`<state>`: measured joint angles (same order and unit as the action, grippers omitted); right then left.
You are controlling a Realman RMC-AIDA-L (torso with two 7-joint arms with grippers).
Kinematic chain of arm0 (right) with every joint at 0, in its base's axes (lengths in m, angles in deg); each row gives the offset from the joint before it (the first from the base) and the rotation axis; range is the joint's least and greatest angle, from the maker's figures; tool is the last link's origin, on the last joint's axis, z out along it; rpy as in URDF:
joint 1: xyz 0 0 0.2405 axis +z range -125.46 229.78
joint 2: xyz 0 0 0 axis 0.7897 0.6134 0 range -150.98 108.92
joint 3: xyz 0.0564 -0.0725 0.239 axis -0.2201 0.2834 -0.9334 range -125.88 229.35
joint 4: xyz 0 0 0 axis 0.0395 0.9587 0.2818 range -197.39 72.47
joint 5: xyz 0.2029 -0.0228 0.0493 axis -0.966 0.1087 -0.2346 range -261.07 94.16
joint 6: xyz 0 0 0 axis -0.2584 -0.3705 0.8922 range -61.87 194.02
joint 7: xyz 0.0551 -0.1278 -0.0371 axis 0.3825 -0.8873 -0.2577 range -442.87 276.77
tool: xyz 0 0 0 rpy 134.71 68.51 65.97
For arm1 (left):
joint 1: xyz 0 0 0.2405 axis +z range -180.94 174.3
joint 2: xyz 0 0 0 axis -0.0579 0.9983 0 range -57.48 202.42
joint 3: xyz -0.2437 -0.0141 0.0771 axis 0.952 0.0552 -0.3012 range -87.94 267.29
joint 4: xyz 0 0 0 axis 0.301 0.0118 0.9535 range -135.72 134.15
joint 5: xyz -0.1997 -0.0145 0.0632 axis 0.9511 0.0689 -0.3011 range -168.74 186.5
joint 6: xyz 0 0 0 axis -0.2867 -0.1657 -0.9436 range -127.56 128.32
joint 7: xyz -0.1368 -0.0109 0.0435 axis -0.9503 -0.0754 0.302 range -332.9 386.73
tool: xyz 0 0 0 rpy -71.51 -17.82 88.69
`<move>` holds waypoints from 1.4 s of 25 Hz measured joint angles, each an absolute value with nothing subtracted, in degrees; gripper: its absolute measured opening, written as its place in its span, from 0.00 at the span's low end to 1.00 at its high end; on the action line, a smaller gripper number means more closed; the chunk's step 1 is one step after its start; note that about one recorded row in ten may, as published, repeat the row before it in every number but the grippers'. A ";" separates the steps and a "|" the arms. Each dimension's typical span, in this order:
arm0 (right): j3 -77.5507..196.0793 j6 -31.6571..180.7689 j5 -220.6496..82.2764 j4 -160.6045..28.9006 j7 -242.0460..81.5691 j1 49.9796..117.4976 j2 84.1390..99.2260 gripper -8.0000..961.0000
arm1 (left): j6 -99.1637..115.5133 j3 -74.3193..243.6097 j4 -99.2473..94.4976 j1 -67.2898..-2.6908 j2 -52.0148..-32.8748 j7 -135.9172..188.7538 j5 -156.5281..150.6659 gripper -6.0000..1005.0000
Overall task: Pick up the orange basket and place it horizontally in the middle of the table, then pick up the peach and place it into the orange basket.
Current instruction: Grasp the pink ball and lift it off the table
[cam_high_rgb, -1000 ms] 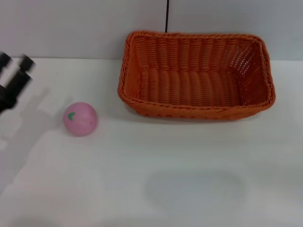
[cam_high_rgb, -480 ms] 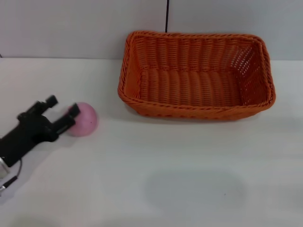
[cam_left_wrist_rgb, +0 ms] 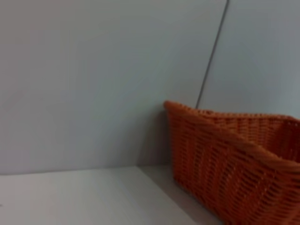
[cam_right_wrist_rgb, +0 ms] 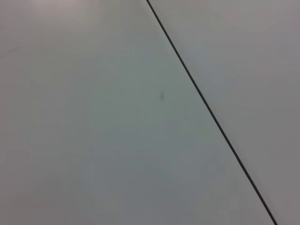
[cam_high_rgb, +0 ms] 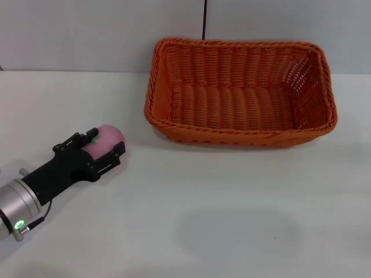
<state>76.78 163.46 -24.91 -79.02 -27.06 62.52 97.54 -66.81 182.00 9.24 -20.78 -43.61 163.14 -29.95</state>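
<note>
Peach (cam_high_rgb: 108,139) sits between my left tool's (cam_high_rgb: 102,149) open fingers (not squeezed yet); I'd close gently, centred, then lift clear of table (cam_high_rgb: 232,220) toward orange basket (cam_high_rgb: 240,92).

Setting: a bare test or lab-type workspace, not appearing to be a home or a shop.

A broad plain white table (cam_high_rgb: 243,231) is filling the head view, and a smooth grey panelled wall (cam_high_rgb: 87,35) is standing directly behind it, with one thin dark seam (cam_high_rgb: 204,20) running down between two panels; the same seam is showing in both wrist views. Only staged props are lying on the surface: an orange basket (cam_high_rgb: 240,92) and a pink toy peach (cam_high_rgb: 106,141). A black robot gripper (cam_high_rgb: 95,149) on a metal arm, with a green indicator light (cam_high_rgb: 19,224) glowing, is working over the tabletop, pointing to a robot trial station.
</note>
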 joint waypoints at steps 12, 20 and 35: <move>76.61 163.54 -24.99 -78.90 -27.09 62.03 97.60 0.57 | -66.45 184.54 15.39 -16.87 -44.51 162.97 -30.78 0.54; 76.60 163.55 -25.25 -78.85 -26.87 62.00 97.62 0.57 | -65.93 184.04 14.94 -16.96 -44.39 163.39 -31.24 0.25; 76.61 163.47 -25.35 -77.92 -26.77 62.00 97.57 0.57 | -66.16 185.08 15.47 -16.72 -44.79 163.74 -33.00 0.02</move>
<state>76.61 163.47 -25.35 -77.92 -26.77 62.00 97.57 -66.16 185.08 15.47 -16.72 -44.79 163.74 -33.00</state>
